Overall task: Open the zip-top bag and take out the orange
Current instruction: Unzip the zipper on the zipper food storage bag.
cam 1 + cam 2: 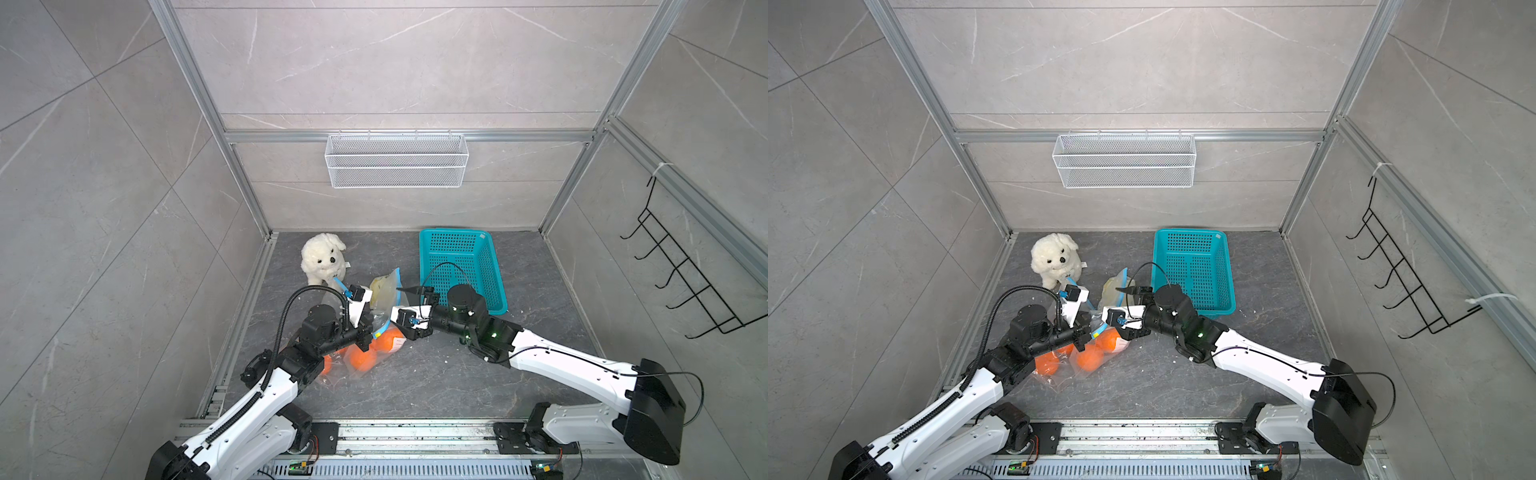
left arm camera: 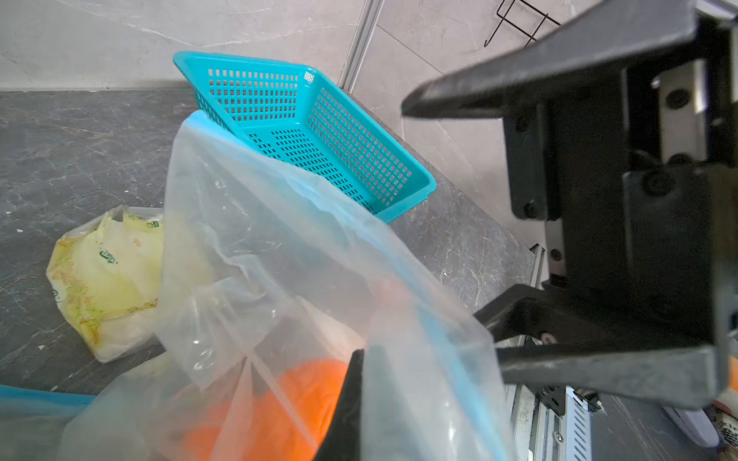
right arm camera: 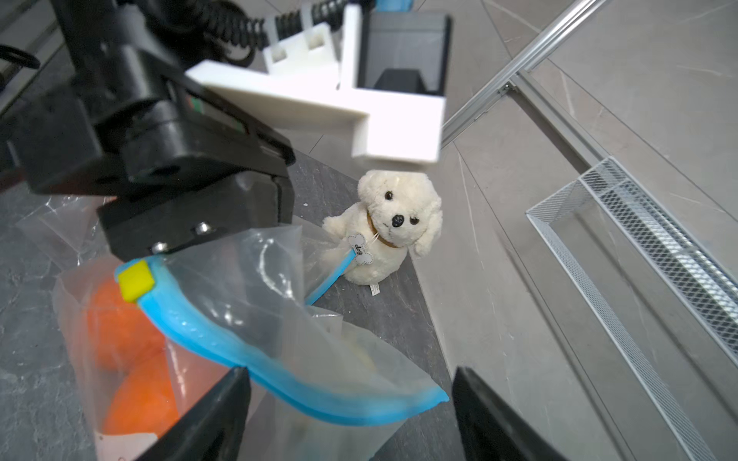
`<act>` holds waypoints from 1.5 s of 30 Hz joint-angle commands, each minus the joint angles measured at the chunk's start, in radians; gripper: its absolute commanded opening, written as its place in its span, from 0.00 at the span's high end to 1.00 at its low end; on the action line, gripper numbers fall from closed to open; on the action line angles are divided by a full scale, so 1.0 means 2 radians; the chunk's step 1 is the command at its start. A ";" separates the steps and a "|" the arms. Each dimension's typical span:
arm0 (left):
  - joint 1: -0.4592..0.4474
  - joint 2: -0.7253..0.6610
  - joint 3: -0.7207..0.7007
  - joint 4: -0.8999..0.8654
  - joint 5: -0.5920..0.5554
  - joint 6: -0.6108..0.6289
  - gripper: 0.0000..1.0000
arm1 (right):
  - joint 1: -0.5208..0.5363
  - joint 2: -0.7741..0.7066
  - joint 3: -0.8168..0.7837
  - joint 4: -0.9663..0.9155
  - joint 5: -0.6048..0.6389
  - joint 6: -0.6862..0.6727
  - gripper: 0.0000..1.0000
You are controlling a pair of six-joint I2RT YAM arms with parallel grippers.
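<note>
The clear zip-top bag (image 1: 380, 322) with a blue zip strip (image 3: 239, 355) and a yellow slider (image 3: 135, 281) is lifted off the dark floor at the centre. Oranges (image 1: 361, 359) (image 1: 1090, 359) (image 2: 303, 399) (image 3: 135, 399) show through its plastic. My left gripper (image 1: 365, 336) (image 1: 1084, 336) is shut on the bag's upper edge beside the slider. My right gripper (image 1: 402, 311) (image 3: 351, 407) is open, its two black fingers (image 3: 215, 415) standing on either side of the zip strip's free end. Part of the bag is hidden under the left arm.
A second clear bag with pale yellow contents (image 1: 384, 291) (image 2: 108, 275) lies just behind. Further back sit a white plush dog (image 1: 324, 257) (image 3: 393, 223) and a teal basket (image 1: 461, 266) (image 2: 319, 131). A white wire basket (image 1: 397, 160) and black hooks (image 1: 685, 274) hang on the walls.
</note>
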 commanded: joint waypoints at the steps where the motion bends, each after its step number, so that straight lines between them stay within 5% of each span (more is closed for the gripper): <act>1: 0.003 0.011 0.031 0.017 0.025 -0.013 1.00 | 0.010 0.003 0.006 -0.003 0.009 -0.026 0.23; 7: 0.010 0.021 0.042 0.024 0.044 -0.027 1.00 | 0.018 -0.006 -0.014 0.016 0.040 -0.042 0.27; 11: 0.010 0.023 0.043 0.012 0.033 -0.031 1.00 | 0.031 0.011 0.007 0.019 0.046 -0.050 0.56; 18: 0.015 0.031 0.041 0.007 0.022 -0.037 1.00 | 0.032 -0.024 -0.032 0.087 0.048 -0.037 0.51; 24: 0.016 0.032 0.037 0.016 0.031 -0.044 1.00 | 0.032 0.006 0.001 0.042 0.036 -0.037 0.74; 34: 0.018 0.033 0.033 0.017 0.040 -0.043 1.00 | 0.033 0.043 0.029 0.018 0.024 -0.040 0.65; 42: 0.030 0.030 0.028 0.012 0.019 -0.045 0.95 | 0.028 0.017 0.050 -0.032 0.025 -0.037 0.98; 45: 0.035 0.031 0.030 0.009 -0.020 -0.036 0.86 | 0.024 0.009 0.079 -0.089 0.021 -0.030 1.00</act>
